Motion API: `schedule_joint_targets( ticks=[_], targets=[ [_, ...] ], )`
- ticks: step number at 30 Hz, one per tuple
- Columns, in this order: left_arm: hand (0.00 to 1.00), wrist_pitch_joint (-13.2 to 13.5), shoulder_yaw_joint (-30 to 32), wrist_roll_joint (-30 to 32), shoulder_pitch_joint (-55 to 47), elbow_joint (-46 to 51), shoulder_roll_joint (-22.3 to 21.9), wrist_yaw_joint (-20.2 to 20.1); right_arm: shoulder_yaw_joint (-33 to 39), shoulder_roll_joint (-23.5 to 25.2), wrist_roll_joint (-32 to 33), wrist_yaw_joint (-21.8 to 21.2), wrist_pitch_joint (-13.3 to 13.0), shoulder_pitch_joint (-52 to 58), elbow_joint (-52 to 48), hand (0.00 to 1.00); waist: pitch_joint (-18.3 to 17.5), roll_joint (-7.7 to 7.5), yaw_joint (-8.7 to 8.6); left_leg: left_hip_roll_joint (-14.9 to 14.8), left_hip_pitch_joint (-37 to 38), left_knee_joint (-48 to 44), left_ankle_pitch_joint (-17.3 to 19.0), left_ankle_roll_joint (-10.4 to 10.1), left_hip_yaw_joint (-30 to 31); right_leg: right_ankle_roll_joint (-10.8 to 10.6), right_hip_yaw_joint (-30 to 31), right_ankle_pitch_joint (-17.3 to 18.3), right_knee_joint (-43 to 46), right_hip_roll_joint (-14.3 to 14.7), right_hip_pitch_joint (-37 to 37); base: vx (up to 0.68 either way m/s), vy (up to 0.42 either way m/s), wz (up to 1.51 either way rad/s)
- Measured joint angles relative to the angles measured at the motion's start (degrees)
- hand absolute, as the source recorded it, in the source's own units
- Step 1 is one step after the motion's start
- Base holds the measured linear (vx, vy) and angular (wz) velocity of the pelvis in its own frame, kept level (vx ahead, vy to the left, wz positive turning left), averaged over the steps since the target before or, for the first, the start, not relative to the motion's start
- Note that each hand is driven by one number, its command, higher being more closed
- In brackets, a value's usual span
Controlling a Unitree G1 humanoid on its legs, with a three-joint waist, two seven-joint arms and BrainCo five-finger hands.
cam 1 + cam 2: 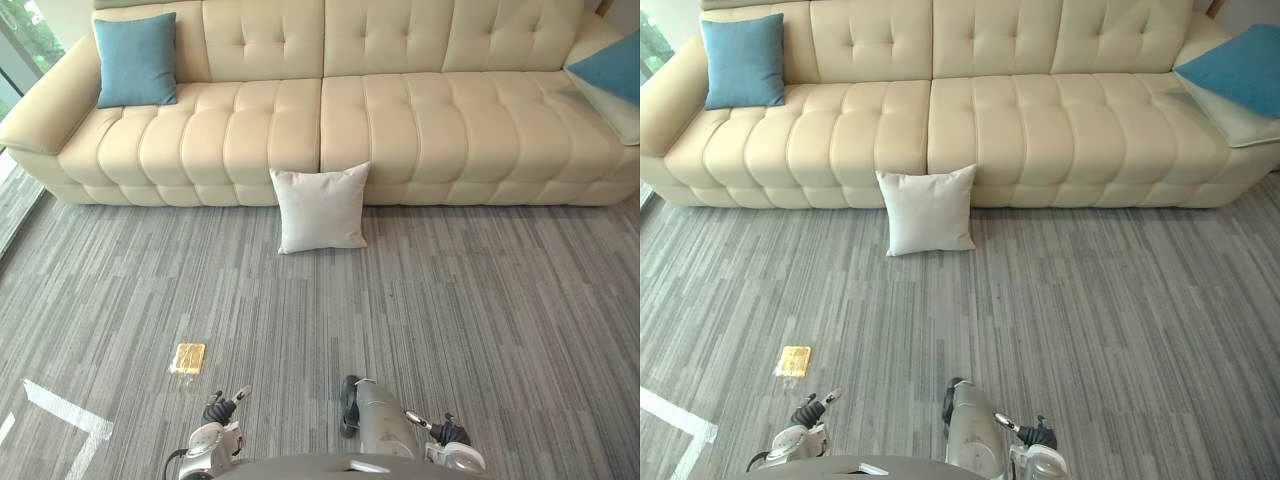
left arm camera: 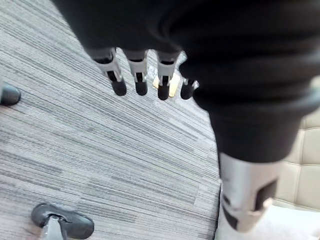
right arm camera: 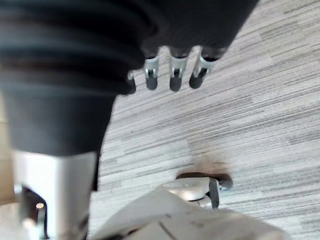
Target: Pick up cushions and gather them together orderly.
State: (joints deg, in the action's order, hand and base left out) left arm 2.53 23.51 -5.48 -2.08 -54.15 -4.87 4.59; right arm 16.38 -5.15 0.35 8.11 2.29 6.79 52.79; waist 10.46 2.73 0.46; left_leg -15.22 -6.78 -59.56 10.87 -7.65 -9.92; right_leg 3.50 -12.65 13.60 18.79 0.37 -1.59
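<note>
A white cushion (image 1: 321,207) stands on the grey carpet, leaning against the front of the cream sofa (image 1: 420,120) near its middle. A blue cushion (image 1: 136,60) rests upright against the sofa's left backrest. At the right end a second blue cushion (image 1: 612,65) lies on a cream cushion (image 1: 618,112). My left hand (image 2: 141,75) hangs over the carpet with relaxed fingers and holds nothing. My right hand (image 3: 172,72) hangs the same way, open and empty. Both hands (image 1: 218,410) (image 1: 448,432) are low and far from the cushions.
A small flat yellow object (image 1: 187,357) lies on the carpet ahead of my left hand. A white floor marking (image 1: 60,410) runs at the lower left. A window strip (image 1: 15,60) borders the left. Open carpet stretches between me and the sofa.
</note>
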Motion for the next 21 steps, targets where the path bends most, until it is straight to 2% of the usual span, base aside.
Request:
schedule_joint_targets(
  ticks=[2,4,5,6,7,8,9,10,12,13,14,15,16,17,19,21],
  targets=[
    [0.0,0.38,-0.23,-0.01,-0.39,0.71,-0.14,0.01,-0.01,-0.03,0.01,0.0,0.22,-0.1,-0.04,0.0,0.04,-0.1,0.93,0.26,-5.35,8.16,2.92,2.93,-3.82,-1.3,1.03,-0.29,-3.09,-0.72,-3.78,0.33,0.146,-0.37],
    [0.0,0.49,-0.82,0.01,-0.46,0.65,0.52,0.0,0.01,0.23,0.15,0.01,0.33,0.04,-0.06,0.0,0.29,-0.61,1.64,2.9,-7.99,24.85,2.69,3.72,-4.39,-4.31,1.89,0.26,-5.04,-2.61,-6.98,0.46,0.274,-0.29],
    [0.0,0.57,-1.02,0.0,-0.83,0.64,0.6,0.04,-0.03,0.22,0.28,0.0,0.33,0.21,-0.05,0.0,0.28,-0.71,1.93,4.58,-8.51,34.45,0.13,3.61,-3.68,-5.46,2.6,2.08,-5.39,-3.78,-8.49,0.45,0.309,-0.19],
    [0.0,0.62,-1.08,0.0,-1.16,0.56,0.8,0.04,-0.2,0.26,0.31,0.05,0.33,0.32,-0.02,0.0,0.26,-0.98,2.21,5.35,-8.34,36.29,-3.95,3.96,-3.37,-6.44,3.21,2.95,-5.37,-4.51,-9.26,0.48,0.311,-0.3],
    [0.0,0.63,-0.88,-0.35,-2.14,0.41,1.05,0.02,-1.19,0.35,0.34,0.08,0.33,0.54,0.02,0.0,-0.21,-1.59,2.71,6.8,-7.66,37.02,-8.39,6.0,-3.58,-7.31,4.85,3.79,-5.52,-5.12,-10.23,0.4,0.243,-0.2],
    [0.0,0.91,-0.79,-0.71,-2.09,0.55,2.08,0.06,-2.58,1.3,0.33,0.08,0.24,0.39,0.15,0.0,-1.3,-3.31,2.66,8.85,-7.61,36.05,-5.85,7.16,-4.7,-5.97,7.03,3.54,-6.42,-6.93,-10.37,0.52,0.301,-0.12],
    [0.0,0.96,-0.82,-0.78,-2.07,0.55,2.34,0.01,-2.74,1.57,0.34,-0.01,0.24,0.39,0.21,0.0,-1.48,-3.82,2.59,9.17,-8.34,34.95,-4.44,7.62,-4.79,-5.42,8.4,2.62,-6.68,-7.17,-10.28,0.51,0.323,0.0],
    [0.0,1.11,-0.02,-1.37,-1.82,0.68,2.51,-0.16,-2.8,2.32,0.33,-0.05,0.12,-0.34,0.13,0.0,-1.2,-4.56,2.95,9.41,-8.59,32.92,-2.69,8.86,-5.08,-5.54,10.59,1.01,-6.5,-7.53,-10.31,0.49,0.323,-0.06],
    [0.0,1.08,1.25,-2.16,-1.8,0.53,2.85,-0.23,-2.89,4.38,0.3,-0.08,-0.05,-0.65,0.12,0.0,-2.02,-6.21,3.6,9.98,-7.7,31.09,0.48,9.63,-6.68,-6.07,12.79,0.66,-3.17,-8.79,-9.51,0.45,0.254,-0.24],
    [0.0,1.03,1.06,-2.43,-1.78,0.38,2.92,0.0,-3.83,5.81,-0.05,-0.19,-0.41,-0.93,0.09,0.0,-2.28,-6.64,4.62,10.2,-5.49,30.86,2.96,9.75,-7.95,-7.7,14.05,0.02,7.21,-9.63,-5.52,0.39,0.17,-0.35],
    [0.0,1.01,0.96,-2.42,-1.86,-0.01,3.26,-0.01,-4.54,5.51,-0.33,-0.7,-0.72,-0.96,-0.09,0.0,-2.28,-6.67,4.32,10.6,-4.48,31.12,3.51,9.81,-8.05,-9.56,14.07,-0.69,13.13,-10.15,-3.0,0.44,0.123,-0.24],
    [0.0,0.66,0.57,-2.41,-1.7,-1.17,4.05,0.02,-4.77,5.38,-0.59,-1.47,-1.07,-1.14,-0.25,0.0,-2.19,-6.62,3.63,11.2,-2.08,32.02,4.5,10.18,-7.94,-12.0,13.87,-0.71,23.56,-10.72,1.27,0.21,0.04,0.05],
    [0.0,0.51,0.53,-2.42,-1.58,-1.54,4.19,0.06,-4.77,5.33,-0.59,-1.56,-1.11,-1.22,-0.24,0.0,-2.19,-6.61,3.48,11.43,-0.86,32.71,4.76,10.1,-7.85,-12.23,13.41,-0.42,27.12,-10.76,2.76,0.42,0.056,0.09],
    [0.0,0.31,0.05,-2.41,-1.5,-2.22,4.38,0.12,-4.69,5.28,-0.64,-1.63,-1.23,-1.44,-0.34,0.0,-2.16,-6.58,3.34,12.0,3.63,35.74,5.12,10.03,-7.8,-11.59,10.68,0.59,33.88,-10.96,6.79,0.28,0.011,0.07],
    [0.0,0.35,-1.28,-2.45,-1.74,-2.7,4.52,0.08,-4.56,5.08,-0.65,-1.65,-1.42,-1.7,-0.54,0.0,-2.02,-6.24,3.12,11.98,8.53,39.26,5.03,9.82,-7.77,-9.49,6.3,2.66,34.07,-11.19,9.9,0.36,-0.035,0.09],
    [0.0,0.32,-1.43,-2.5,-1.64,-2.93,4.46,0.09,-4.37,4.98,-0.63,-1.68,-1.65,-1.96,-0.78,0.0,-1.98,-5.96,2.69,11.63,11.72,42.08,4.9,9.4,-7.63,-8.04,2.7,3.75,29.87,-11.29,12.41,0.24,-0.077,0.07]
  ],
)
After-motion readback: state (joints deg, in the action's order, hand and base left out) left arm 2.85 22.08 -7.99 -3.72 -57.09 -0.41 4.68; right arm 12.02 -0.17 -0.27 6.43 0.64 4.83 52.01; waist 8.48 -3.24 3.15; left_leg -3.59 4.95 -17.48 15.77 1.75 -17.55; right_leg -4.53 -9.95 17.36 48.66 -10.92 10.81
